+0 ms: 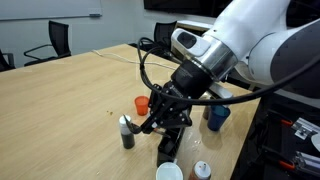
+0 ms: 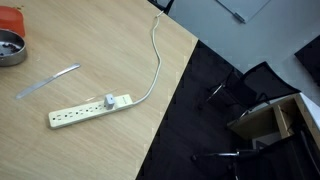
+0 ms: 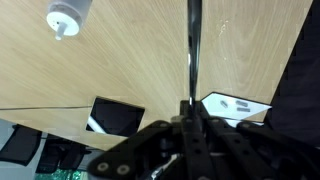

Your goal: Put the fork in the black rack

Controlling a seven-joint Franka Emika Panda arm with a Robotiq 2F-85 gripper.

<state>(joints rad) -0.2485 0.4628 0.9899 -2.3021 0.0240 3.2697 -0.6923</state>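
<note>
My gripper (image 1: 165, 124) hangs well above the wooden table (image 1: 70, 95), near its right end. In the wrist view the gripper (image 3: 190, 106) is shut on the fork (image 3: 191, 50). The fork's slim dark handle runs straight out from between the fingers, over the bare wood. Its tines are not visible. A low black shape just below the gripper in an exterior view looks like the black rack (image 1: 168, 148), partly hidden by the fingers. A dark mass at the right edge of the wrist view (image 3: 298, 80) cannot be identified.
An orange cup (image 1: 141, 104), a small black bottle with a white cap (image 1: 126, 132) (image 3: 68, 14), a blue cup (image 1: 216, 117) and a white cup (image 1: 170, 171) surround the gripper. A power strip (image 2: 90, 110), a silvery strip (image 2: 48, 82) and a metal bowl (image 2: 10, 48) lie elsewhere on the table.
</note>
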